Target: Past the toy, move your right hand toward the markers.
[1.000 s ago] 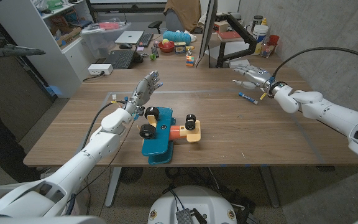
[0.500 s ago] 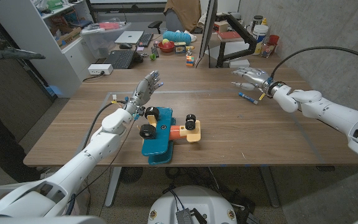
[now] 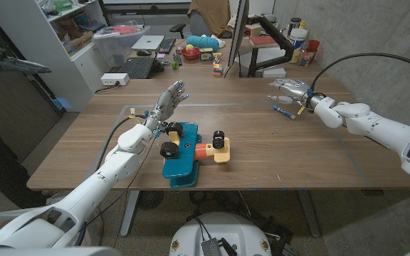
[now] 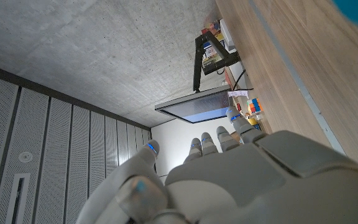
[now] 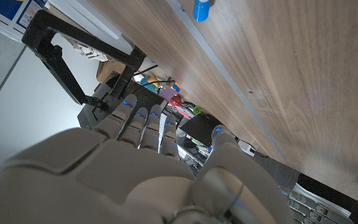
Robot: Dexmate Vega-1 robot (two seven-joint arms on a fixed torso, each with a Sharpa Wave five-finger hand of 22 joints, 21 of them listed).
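Wooden table point(image 3: 262, 153), toy point(image 3: 189, 151), right hand point(image 3: 289, 90) arrived at the marker point(image 3: 285, 112).

Largest, the teal toy with black wheels and a tan block sits near the front middle. Well beyond it, the right hand hovers just above the small blue-capped marker, fingers apart, holding nothing; the reach looks nearly finished. Left hand point(image 3: 168, 102) stands open, fingers spread, behind the toy.

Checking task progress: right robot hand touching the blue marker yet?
Cannot tell. Head view: right robot hand sits just above the blue marker; no plain gap or contact.
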